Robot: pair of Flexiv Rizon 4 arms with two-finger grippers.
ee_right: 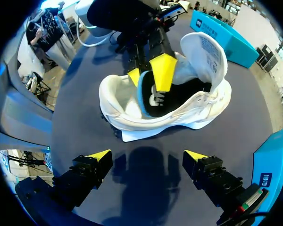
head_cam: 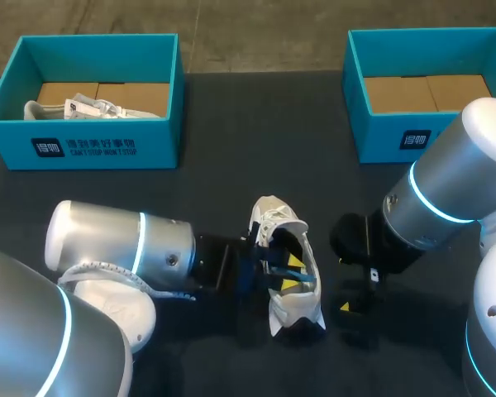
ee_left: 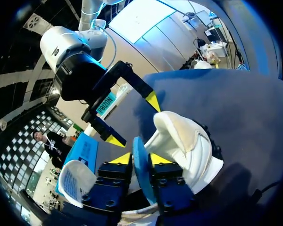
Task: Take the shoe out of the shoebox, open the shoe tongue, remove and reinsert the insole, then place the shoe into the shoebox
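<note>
Left gripper (ee_left: 140, 158) pinches 1 blue insole (ee_left: 141, 176) inside 1 white shoe (ee_left: 188, 141); right gripper (ee_right: 147, 155) gapes wide; 2 shoeboxes (head_cam: 99, 149) (head_cam: 388, 139) behind.

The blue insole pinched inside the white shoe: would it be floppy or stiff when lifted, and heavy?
Probably floppy: the insole is a thin sheet, gripped on edge by the left pincer and curving inside the shoe. Likely light, being so thin. It may drag on the shoe's lining, so the shoe could shift with it.

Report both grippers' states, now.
Left gripper: closed on the thin blue foam insole of the white sneaker.
Right gripper: open, holding nothing.
</note>
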